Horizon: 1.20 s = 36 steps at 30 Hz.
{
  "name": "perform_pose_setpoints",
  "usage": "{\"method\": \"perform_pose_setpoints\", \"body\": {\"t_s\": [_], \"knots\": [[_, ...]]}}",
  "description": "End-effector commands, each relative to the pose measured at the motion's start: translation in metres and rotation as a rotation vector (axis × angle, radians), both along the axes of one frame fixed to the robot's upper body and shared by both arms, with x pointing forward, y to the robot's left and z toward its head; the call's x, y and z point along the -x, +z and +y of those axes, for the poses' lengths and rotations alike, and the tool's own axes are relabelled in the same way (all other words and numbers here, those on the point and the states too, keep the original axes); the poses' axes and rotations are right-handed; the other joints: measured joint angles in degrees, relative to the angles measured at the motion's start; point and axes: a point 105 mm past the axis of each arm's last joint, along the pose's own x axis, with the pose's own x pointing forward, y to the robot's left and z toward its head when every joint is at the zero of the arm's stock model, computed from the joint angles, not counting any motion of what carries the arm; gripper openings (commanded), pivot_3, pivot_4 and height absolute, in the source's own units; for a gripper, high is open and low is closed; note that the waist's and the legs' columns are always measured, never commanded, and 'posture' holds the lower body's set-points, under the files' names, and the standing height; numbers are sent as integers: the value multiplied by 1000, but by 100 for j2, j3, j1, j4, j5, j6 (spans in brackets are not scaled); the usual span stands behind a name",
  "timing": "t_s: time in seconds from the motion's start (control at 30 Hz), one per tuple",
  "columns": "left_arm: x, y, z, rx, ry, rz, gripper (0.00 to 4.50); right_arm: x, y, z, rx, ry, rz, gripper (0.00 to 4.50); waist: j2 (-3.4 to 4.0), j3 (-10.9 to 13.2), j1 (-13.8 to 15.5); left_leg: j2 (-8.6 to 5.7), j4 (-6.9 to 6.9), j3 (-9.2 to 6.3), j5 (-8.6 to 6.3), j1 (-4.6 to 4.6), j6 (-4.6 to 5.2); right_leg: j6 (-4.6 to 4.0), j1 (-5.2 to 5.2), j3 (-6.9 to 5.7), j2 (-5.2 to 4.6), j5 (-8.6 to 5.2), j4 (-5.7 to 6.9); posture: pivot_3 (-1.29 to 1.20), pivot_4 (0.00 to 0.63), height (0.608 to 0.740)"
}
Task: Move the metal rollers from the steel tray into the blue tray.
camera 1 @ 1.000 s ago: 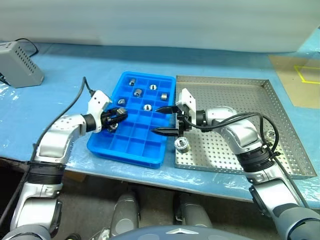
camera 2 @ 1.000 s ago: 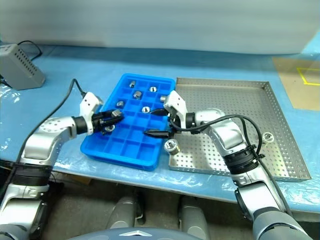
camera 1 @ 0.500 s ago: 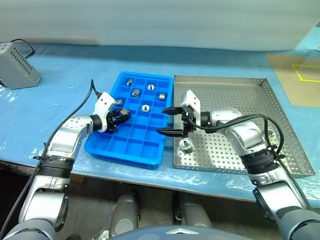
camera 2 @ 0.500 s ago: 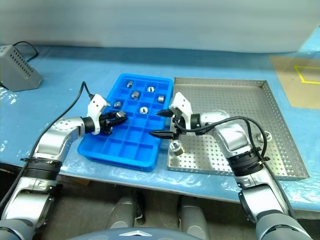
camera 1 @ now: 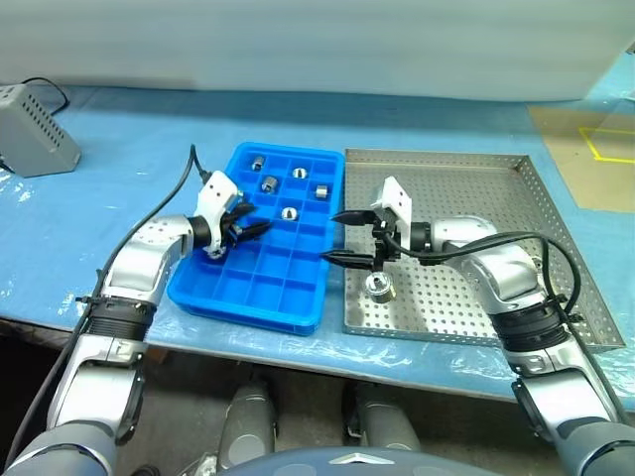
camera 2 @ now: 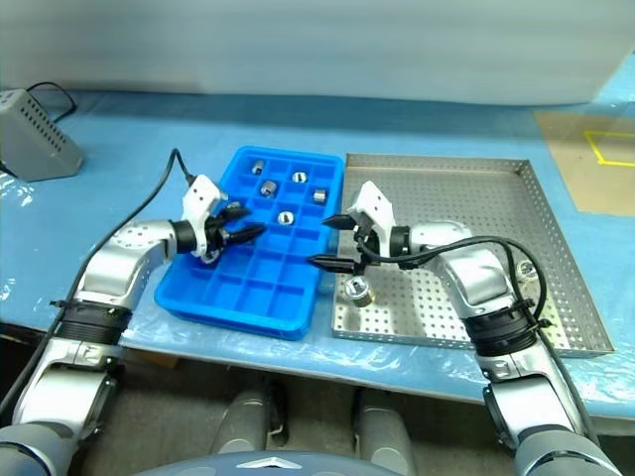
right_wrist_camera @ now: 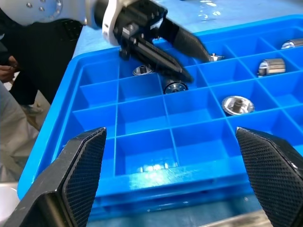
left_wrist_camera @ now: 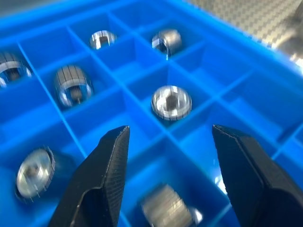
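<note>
- The left gripper (camera 1: 241, 224) has just parted its fingers over the blue tray (camera 1: 260, 294); a second ago they were pinched together, now they stand partly spread with nothing between them
- Directly beneath those spread fingers, in the left wrist view, a roller (left_wrist_camera: 166, 207) lies in a compartment, so my reading is that it has just been let go into that cell
- That roller lies on its side, curved wall up, long axis roughly flat along the cell floor; which way its bore faces I cannot tell
- Just beyond the left fingertips another roller (left_wrist_camera: 171, 101) stands on end, hollow centre facing up; a third (left_wrist_camera: 73, 84) off to one side lies tipped over, bore showing toward the camera
- The right gripper (camera 1: 342, 237) has drawn off toward the steel tray (camera 1: 476, 170), fingers as wide apart as before and holding nothing, hovering at the seam between the two trays
- Just below and behind its tips, on the perforated floor, one metal roller (camera 1: 377, 288) stands upright with its axis vertical and open end up
- A further roller (camera 2: 526, 268) sits well beyond that arm's elbow near the tray's far side
- Judged so, the drop looks done and at least two rollers remain, the upright one being the handiest next pick for the right gripper
</note>
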Motion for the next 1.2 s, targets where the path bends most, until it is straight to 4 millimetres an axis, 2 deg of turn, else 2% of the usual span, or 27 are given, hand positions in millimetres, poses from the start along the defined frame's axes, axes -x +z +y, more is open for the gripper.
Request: {"method": "perform_pose_setpoints", "body": {"t_s": [0.03, 0.1, 0.17, 0.33, 0.5, 0.57, 0.7, 0.77, 0.83, 0.9, 0.97, 1.07, 1.2], "knots": [[2, 57, -15, 111, -77, -140, 2977, -1, 24, -20, -38, -53, -59, 4500, -1, 1, 4, -2, 1, 1, 0, -2, 0, 0, 0, 0, -1, 0, -1, -218, 150, 740], [2, 74, -27, 158, -122, -167, 2977, -5, 28, -37, -33, -113, -70, 4500, -1, 1, -2, -3, 5, 1, 0, -2, 0, 0, 1, 1, -1, 0, -1, -240, 150, 740], [2, 78, -40, 156, -170, -180, 2977, -7, 33, -52, -30, -164, -82, 4500, -1, 1, -14, -2, 6, 2, -1, 0, 2, 0, 1, 2, 0, 0, 1, -260, 150, 740], [-5, 64, -81, 92, -264, -178, 2977, -6, 39, -81, -4, -266, -105, 4500, -2, 1, -54, -3, 4, 3, 1, 2, 11, 0, 2, 5, 2, 0, -2, -330, 150, 740], [-8, 27, -139, -28, -415, -140, 2977, 6, 41, -97, 5, -345, -117, 4500, -2, 1, -157, -7, 13, 2, 0, -4, 39, 3, 4, 5, 3, 1, -7, -442, 150, 740], [0, 28, -157, -11, -501, -135, 2977, 12, 41, -98, 1, -365, -118, 4500, -3, 1, -228, -8, 21, 3, -7, -7, 51, 5, 5, 8, 3, 1, -12, -481, 150, 740], [18, 35, -178, 40, -632, -112, 2977, 19, 39, -103, -14, -424, -121, 4500, -4, 2, -433, -10, 22, 5, -15, -11, 63, 5, 2, 10, 3, 1, -16, -542, 150, 740], [28, 30, -182, 42, -697, -79, 2977, 19, 38, -106, -10, -464, -135, 4500, -3, 1, -517, -10, 22, 5, -15, -8, 63, 6, 3, 9, 5, 0, -16, -556, 150, 740], [39, 23, -181, 71, -763, 14, 2977, 10, 41, -112, -21, -548, -182, 4500, -3, 1, -644, -10, 26, 6, -15, -5, 62, 6, 5, 10, 5, 0, -15, -573, 150, 740], [55, 22, -173, 115, -865, 132, 2977, 1, 47, -118, -34, -626, -233, 4500, -2, 1, -723, -12, 31, 7, -15, -3, 62, 7, 6, 10, 5, 0, -13, -576, 150, 740], [63, 21, -167, 132, -904, 190, 2977, -3, 47, -118, -12, -650, -270, 4500, 0, 0, -791, -13, 31, 7, -15, -2, 61, 8, 6, 10, 4, 0, -12, -572, 150, 740], [62, 22, -162, 156, -884, 235, 2977, -12, 45, -118, 16, -677, -320, 4500, 0, 0, -820, -12, 31, 7, -15, -4, 61, 8, 6, 9, 5, 0, -13, -561, 150, 740], [53, 28, -164, 241, -811, 280, 2977, -25, 56, -109, -35, -693, -381, 4500, 0, 0, -890, -15, 34, 7, -18, -15, 66, 8, 6, 7, 4, 0, -18, -538, 150, 740]]}}
